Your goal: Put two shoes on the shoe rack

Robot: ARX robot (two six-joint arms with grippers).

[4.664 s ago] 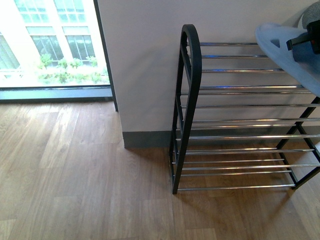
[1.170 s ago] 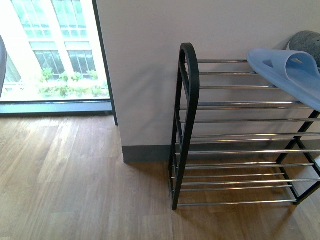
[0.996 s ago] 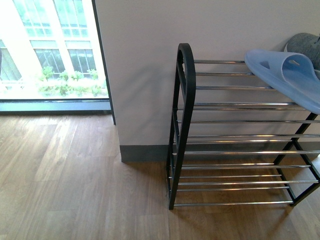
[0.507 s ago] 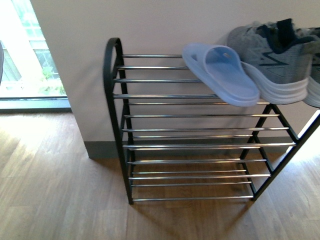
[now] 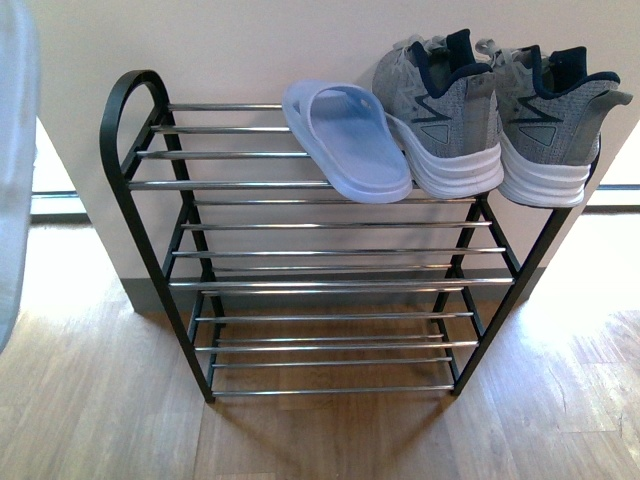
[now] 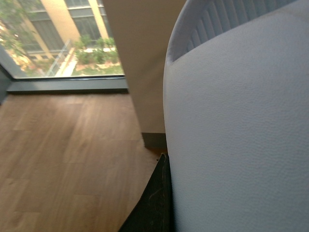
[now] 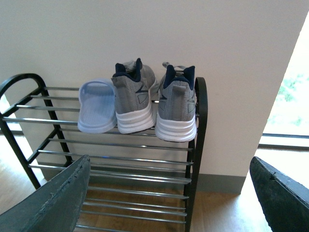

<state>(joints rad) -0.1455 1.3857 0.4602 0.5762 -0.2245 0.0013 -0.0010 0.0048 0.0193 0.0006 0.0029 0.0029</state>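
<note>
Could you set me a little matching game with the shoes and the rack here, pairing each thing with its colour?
Things:
1. slide
2. sneakers
3. rack frame
4. rack rods

Colours:
A. black
B. shiny chrome
C. pale blue
D. grey with white soles

Pairs: 1-C, 2-D, 3-A, 4-B

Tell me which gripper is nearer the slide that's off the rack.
Left. The loose slide fills the left wrist view, pressed against that gripper's finger; the right gripper hangs open before the shoe rack.
</note>
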